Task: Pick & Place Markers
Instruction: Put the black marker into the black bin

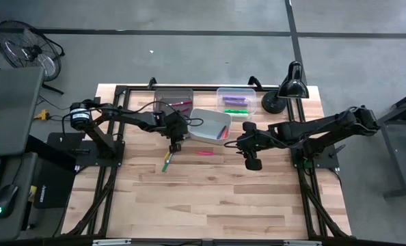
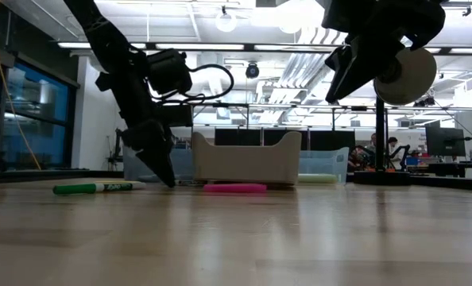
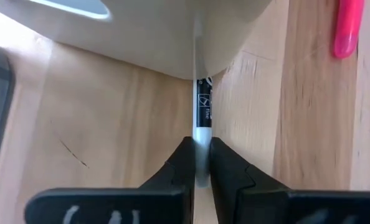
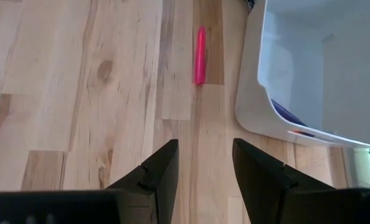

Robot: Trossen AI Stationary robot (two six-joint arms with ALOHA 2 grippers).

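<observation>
My left gripper (image 3: 201, 163) is down at the table just left of the white bin (image 1: 210, 125), shut on a white marker (image 3: 202, 118) with a black label. The marker's far end reaches the bin's rounded corner (image 3: 200, 73). A green marker (image 1: 166, 162) lies on the table near my left gripper (image 1: 176, 145), and a pink marker (image 1: 204, 152) lies in front of the bin. My right gripper (image 4: 205, 163) hangs open above the table, to the right of the pink marker (image 4: 200, 55), with nothing between its fingers. My left gripper pinches the white marker's barrel (image 3: 201, 138) near its near end, between its two fingers (image 3: 184, 163). The fingers slant down from the table's left side and lie along the marker. The marker points ahead of them toward the bin; I cannot tell whether it still lies on the wood.
Two clear bins (image 1: 173, 99) (image 1: 236, 100) with markers inside stand behind the white bin, which also holds markers. A black desk lamp (image 1: 285, 89) stands at the far right corner. Bare wood stretches toward the table's near edge.
</observation>
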